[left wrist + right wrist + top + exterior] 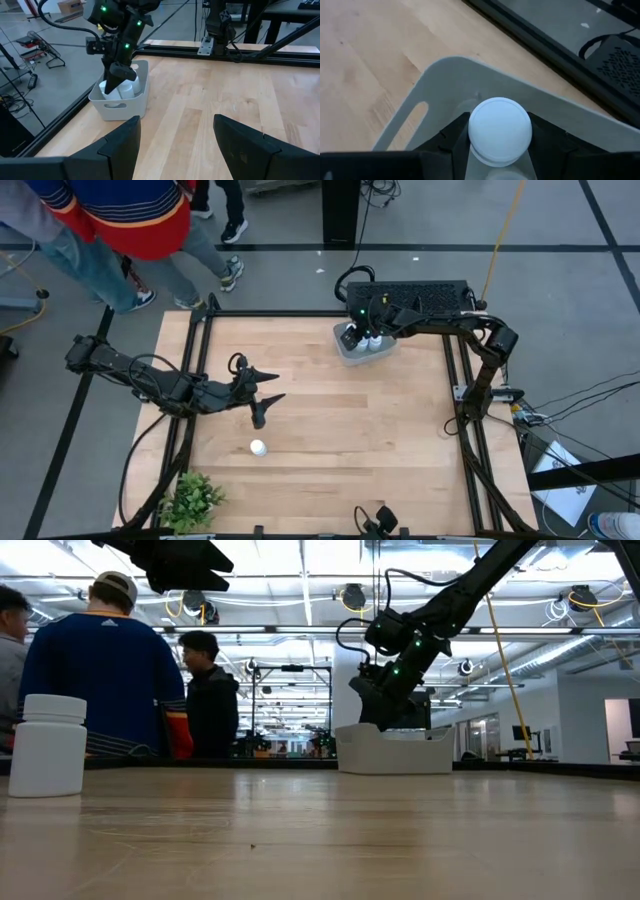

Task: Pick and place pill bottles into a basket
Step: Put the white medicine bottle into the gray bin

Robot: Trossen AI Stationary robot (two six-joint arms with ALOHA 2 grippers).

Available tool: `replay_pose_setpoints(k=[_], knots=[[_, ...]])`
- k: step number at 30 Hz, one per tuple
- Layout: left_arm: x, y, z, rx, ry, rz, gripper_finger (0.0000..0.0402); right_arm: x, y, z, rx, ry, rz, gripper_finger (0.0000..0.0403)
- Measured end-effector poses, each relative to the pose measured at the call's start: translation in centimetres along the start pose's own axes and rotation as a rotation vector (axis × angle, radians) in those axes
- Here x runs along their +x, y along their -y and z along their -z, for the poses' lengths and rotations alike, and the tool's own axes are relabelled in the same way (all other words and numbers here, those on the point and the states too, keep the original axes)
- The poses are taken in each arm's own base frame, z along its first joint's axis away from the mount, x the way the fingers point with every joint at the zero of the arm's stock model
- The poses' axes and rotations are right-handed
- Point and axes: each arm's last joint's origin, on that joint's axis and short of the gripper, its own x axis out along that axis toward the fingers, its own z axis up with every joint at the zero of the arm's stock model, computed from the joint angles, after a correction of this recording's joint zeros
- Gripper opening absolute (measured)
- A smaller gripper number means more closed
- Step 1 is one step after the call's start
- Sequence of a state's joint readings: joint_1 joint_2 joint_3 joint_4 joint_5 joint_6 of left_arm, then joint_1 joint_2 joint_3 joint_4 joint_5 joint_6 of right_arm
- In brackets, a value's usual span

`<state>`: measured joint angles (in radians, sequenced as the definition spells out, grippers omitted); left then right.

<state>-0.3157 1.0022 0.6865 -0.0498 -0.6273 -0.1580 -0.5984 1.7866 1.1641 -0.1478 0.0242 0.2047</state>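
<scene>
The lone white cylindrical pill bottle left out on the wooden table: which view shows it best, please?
The low view: the lone white pill bottle stands upright and near, cap and body plain. The high view shows only its small round cap. Neither wrist view shows it.

Right end effector (500, 145) clamped, reaching down; left end effector (175, 145) spread, hovering.

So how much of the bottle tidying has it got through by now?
Most of it, seemingly. White bottles already stand in the basket, though their number is hard to count. The right gripper is over the basket, clamped on another bottle, apparently about to set it down. One bottle is left on the table, near the open left gripper.
</scene>
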Motion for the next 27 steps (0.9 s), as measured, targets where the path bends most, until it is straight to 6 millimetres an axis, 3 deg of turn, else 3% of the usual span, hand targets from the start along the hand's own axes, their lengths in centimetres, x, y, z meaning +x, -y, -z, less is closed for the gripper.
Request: replay_pose_setpoints(k=[6,10,17,27], knots=[[0.0,0.0,0.0,0.0,0.0,0.0,0.0257,0.1,-0.2,-0.1,-0.01,0.011,-0.004,0.0151],[0.0,0.0,0.0,0.002,0.0,0.0,0.0258,1.3,-0.1,0.6,-0.012,-0.016,0.006,0.0152],[0.0,0.0,0.0,0.0,0.0,0.0,0.0257,1.9,-0.1,0.4,-0.013,0.009,-0.003,0.0153],[0.0,0.0,0.0,0.0,-0.001,0.0,0.0257,1.9,-0.1,0.6,-0.05,0.0,-0.008,0.0197]])
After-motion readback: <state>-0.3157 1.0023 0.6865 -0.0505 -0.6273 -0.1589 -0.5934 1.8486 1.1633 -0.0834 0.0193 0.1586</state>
